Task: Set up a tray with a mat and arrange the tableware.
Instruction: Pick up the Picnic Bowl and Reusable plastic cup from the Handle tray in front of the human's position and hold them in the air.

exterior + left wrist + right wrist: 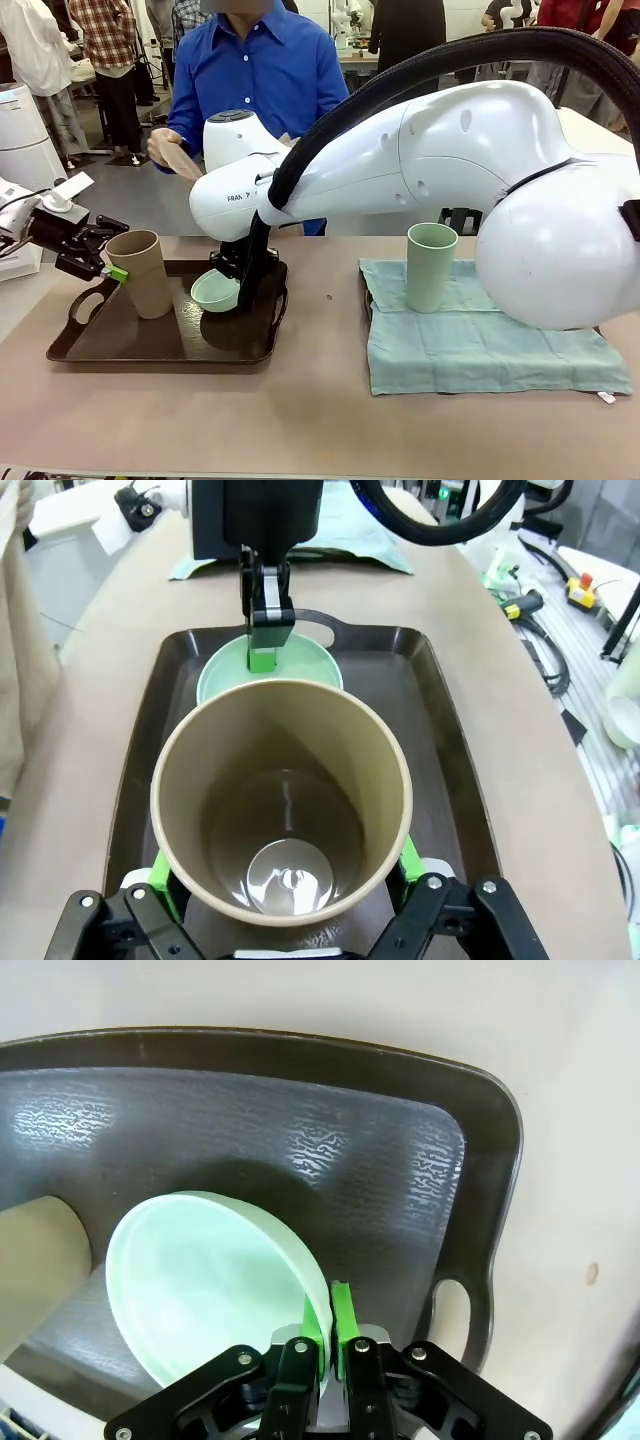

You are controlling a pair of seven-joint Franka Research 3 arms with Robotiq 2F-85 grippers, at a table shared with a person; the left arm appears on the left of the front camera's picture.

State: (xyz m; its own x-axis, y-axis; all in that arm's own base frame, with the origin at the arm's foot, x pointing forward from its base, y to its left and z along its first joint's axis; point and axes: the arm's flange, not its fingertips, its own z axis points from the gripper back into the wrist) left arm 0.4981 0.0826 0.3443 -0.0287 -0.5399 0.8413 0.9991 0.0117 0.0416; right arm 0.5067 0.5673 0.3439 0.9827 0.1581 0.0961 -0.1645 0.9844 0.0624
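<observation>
A green cloth mat [490, 345] lies right of a dark tray [130, 340]. The tan cup [142, 272] stands mouth-up at the tray's left end, the left gripper [285, 872] clamped round it; the left wrist view looks straight down inside. The sage green cup [431, 266] stands upright on the mat. The right gripper [328, 1305] pinches the rim of the tilted mint bowl [200, 1280].

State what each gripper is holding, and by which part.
The left gripper clamps the tall tan plastic cup by its side wall; the right gripper pinches the small shallow mint green bowl by its rim.
</observation>
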